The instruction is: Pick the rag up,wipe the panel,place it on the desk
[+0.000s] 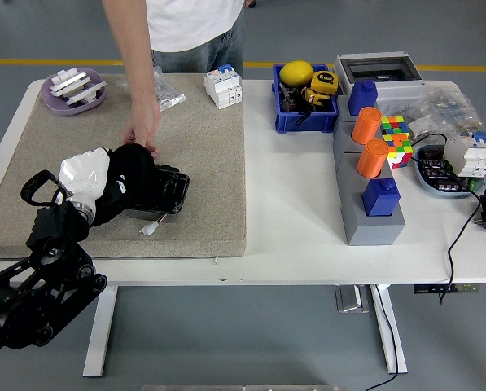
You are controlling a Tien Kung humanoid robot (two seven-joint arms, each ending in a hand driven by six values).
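Note:
My left hand, with a white cover, is shut on a black rag on the grey felt mat. The rag lies over the left end of a flat black panel, whose right part shows bare. A small white connector lies just in front of the panel. A person at the far side presses a hand down at the far edge of the rag and panel. My right arm is out of view.
A purple dish with white parts, a plastic bag and a white breaker sit along the mat's far edge. On the right stand a blue bin, grey blocks with orange cylinders, a colour cube and cables.

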